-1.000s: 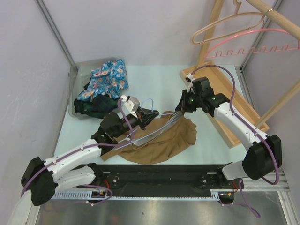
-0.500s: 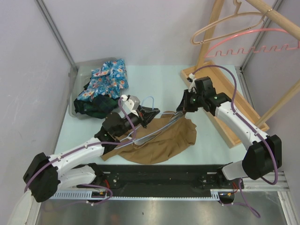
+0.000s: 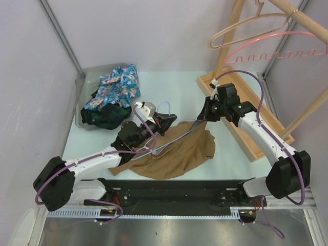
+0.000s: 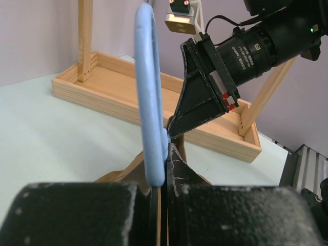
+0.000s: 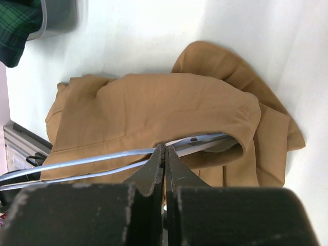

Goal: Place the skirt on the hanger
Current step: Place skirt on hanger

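The left tool is clamped tight on the blue hanger below its hook, probably to steady it. At its three o'clock the right tool, jaws closed, pinches the skirt edge by the hanger's arm, seemingly to pull it on. The rest drapes on the bench toward six.

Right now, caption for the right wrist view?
Right gripper pinching the tan skirt, blue hanger arm tucked under its fold.
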Controlling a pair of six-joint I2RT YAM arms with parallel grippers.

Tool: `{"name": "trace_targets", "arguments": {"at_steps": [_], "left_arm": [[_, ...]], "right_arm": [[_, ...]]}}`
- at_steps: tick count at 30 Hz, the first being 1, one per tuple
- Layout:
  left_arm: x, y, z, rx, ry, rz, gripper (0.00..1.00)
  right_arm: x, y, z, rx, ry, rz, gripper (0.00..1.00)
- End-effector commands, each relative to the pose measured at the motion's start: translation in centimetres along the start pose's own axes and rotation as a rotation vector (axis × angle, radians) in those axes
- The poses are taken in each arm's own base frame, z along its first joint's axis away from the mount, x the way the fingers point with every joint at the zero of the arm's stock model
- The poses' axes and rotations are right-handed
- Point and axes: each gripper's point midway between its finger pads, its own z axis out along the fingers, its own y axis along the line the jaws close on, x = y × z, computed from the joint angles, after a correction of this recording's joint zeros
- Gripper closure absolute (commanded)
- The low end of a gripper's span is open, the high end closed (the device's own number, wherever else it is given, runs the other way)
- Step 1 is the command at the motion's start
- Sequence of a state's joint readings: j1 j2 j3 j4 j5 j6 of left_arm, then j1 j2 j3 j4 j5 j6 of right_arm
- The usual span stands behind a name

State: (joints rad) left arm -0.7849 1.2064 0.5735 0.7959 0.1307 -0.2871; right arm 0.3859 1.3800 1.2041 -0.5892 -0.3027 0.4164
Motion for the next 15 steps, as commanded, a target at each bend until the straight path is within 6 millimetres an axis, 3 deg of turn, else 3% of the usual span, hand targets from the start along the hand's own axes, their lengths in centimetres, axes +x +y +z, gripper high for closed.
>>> {"name": "trace_targets", "arguments": {"at_steps": [1,7,11,15], "left_arm": [[3.2,-0.2,0.4,-0.013,0.104,-0.010,1.00],[2.6,-1.5,0.9,0.048,0.096,-0.015,1.00],[3.1,-2.2,0.6,0.083,0.117,-0.024,1.00],[3.4,-2.2,0.0,0.078,0.126,-0.030,1.00]], "right_arm": [[-0.1,7.9,-3.7,-0.321,0.006,-0.034,1.00],[0.1,7.9,-3.6,-0.321,0.012,-0.036,1.00],[-2.0,5.7,-3.7,-0.207,-0.086,0.016,1.00],[-3.5,4.9,-4.9,-0.177,-0.165,0.027,1.00]]}}
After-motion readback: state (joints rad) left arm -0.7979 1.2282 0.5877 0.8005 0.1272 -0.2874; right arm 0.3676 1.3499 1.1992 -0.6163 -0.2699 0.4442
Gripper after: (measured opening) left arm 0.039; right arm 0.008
